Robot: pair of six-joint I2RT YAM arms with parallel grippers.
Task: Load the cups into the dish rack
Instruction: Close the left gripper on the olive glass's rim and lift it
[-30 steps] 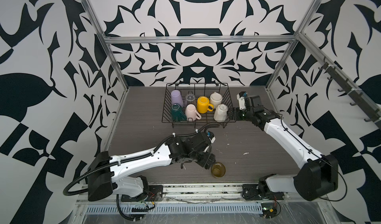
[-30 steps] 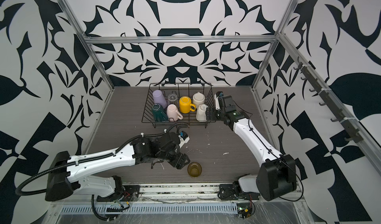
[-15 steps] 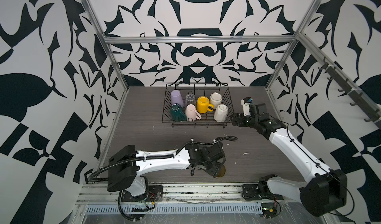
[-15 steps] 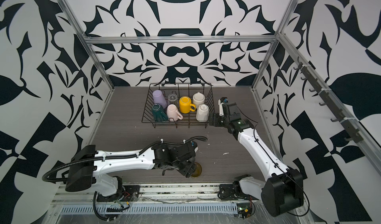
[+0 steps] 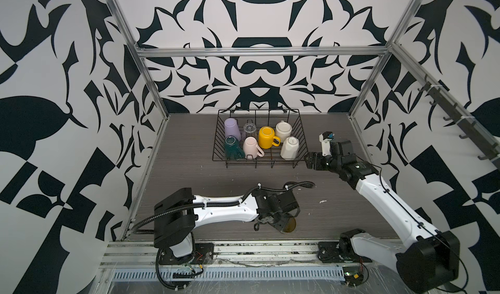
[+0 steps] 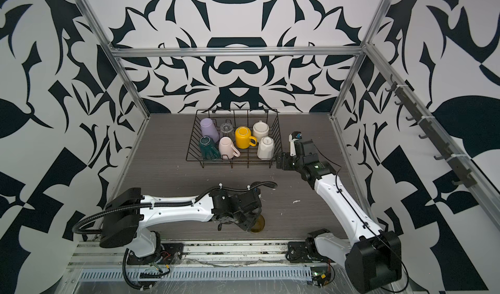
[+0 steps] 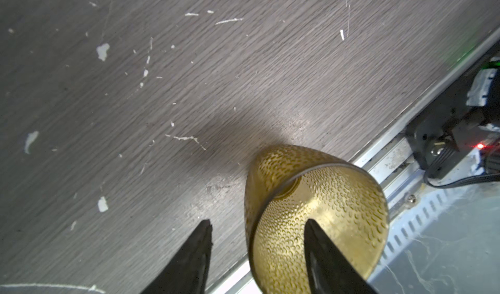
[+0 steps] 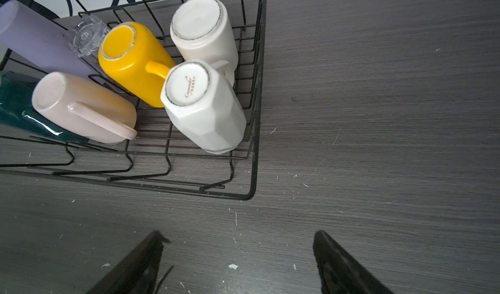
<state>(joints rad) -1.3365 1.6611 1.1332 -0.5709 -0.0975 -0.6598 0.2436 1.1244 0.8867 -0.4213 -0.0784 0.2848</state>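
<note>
olive glass [image 7: 338, 198], last cup outside the dish rack [image 5: 302, 135]: left gripper [image 7: 257, 222] straddles its rim unclosed, must pinch; right gripper [image 8: 239, 233] gapes empty

Both arms pair white shell links, dotted with small dark screws, with boxy black joint housings. The left arm [image 5: 224, 211] carries a black ribbed hose zip-tied along its link, rising from the base on the rail [image 5: 265, 248]. The right arm [image 5: 389, 206] has a thin black cable and a white wrist camera. The fingers [image 7: 189, 260] are black and tapered.
</note>
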